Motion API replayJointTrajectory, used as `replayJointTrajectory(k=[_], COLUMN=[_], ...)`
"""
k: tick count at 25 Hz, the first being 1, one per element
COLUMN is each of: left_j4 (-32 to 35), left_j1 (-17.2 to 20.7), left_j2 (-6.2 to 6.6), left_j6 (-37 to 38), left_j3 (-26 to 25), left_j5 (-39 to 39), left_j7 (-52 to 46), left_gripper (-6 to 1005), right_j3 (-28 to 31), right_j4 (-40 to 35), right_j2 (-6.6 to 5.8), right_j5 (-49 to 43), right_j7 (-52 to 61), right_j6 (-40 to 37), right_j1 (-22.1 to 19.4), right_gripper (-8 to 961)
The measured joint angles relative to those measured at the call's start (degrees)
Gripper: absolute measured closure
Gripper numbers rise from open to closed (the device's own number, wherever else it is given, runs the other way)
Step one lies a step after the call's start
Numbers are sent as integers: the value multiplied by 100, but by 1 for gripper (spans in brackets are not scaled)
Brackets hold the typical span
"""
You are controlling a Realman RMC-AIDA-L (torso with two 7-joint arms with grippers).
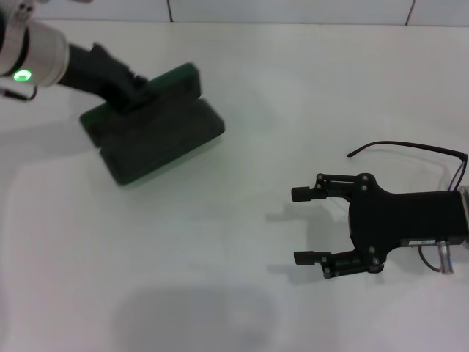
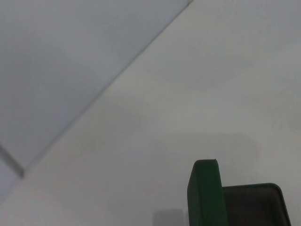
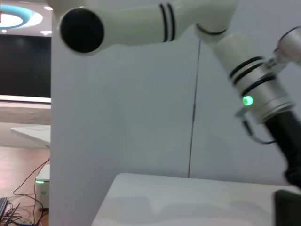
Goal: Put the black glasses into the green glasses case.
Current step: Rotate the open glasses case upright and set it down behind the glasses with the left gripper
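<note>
Lying just behind the right gripper, the black glasses sit well apart from the green glasses case; its fingers spread wide, pointing caseward; left gripper at the case, finger state unclear.

One green glasses case, one black glasses, two pincers on one table.

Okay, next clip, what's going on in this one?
A two-armed robot is working on a white table. The left gripper is at the green glasses case, which stands open with its lid up. The right gripper hovers open, fingers spread and holding nothing, just in front of the black glasses, which lie on the table partly hidden behind it. The glasses are not yet in the case.
</note>
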Motion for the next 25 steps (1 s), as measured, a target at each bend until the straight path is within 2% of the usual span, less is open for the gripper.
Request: replayJointTrajectory(k=[4,7,12,13,15,19,25], left_j4=[-238,-520,-1297,-1573,-1895,-2206,-2247], left_j1=[-348,-562,-1263,-1490,-1705,-1886,-1842], left_j2=[-43,-54,-43,-51,-56,-81,-106], left_j6=[-255,-694,-749,-750,-764,-845,-1129], left_j3=[47,308,503,623,847,1201,1338], left_j5=[-293,-609,-905,-885,-863,-865,-1028], left_j7=[1101,1741,2125,2144,2141,2127,2038], left_gripper=[804,803,799,799,798,795,791], right_j3=[8,10,12,13,13,13,12], right_j4=[-13,-14,-20,-20,-20,12,12], right_j2=[6,26,43,43,43,41,44], right_j5=[-10,-10,-10,-10,-10,-9,-4], right_j7=[-94,-162,-210,-218,-222,-263,-379], right_j6=[9,28,33,27,21,29,28], right_j1=[-25,-49,-139,-155,-166,-185,-267], right_gripper=[170,171,171,171,171,170,170])
